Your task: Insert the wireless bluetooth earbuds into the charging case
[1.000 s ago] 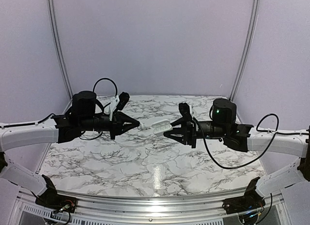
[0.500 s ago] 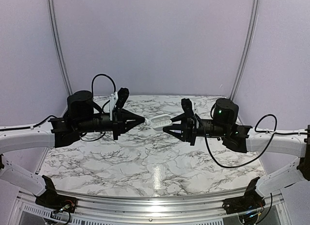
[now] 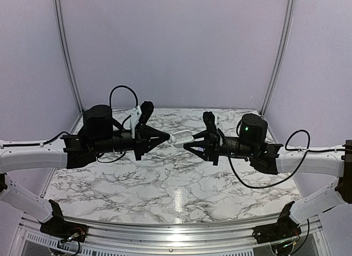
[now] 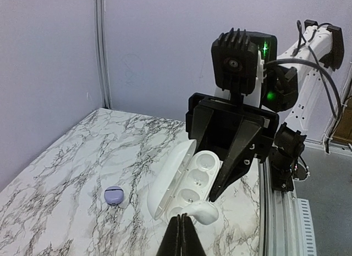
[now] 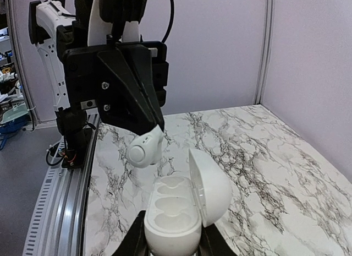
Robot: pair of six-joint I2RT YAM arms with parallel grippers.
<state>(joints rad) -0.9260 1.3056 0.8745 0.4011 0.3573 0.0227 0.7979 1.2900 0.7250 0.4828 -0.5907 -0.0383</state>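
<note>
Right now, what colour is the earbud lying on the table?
Lilac-grey earbud; clearest in left wrist view.

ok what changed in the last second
The left gripper moved right with its white earbud and closed the gap to the open charging case; the left arm rose slightly. The right gripper still holds the case, and the left stays shut on the earbud.

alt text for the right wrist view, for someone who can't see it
The right gripper holds an open white charging case at the bottom of the view, lid tipped to the right, while the left gripper pinches a white earbud just above its recesses. Behind lie a marble table and lilac walls.
</note>
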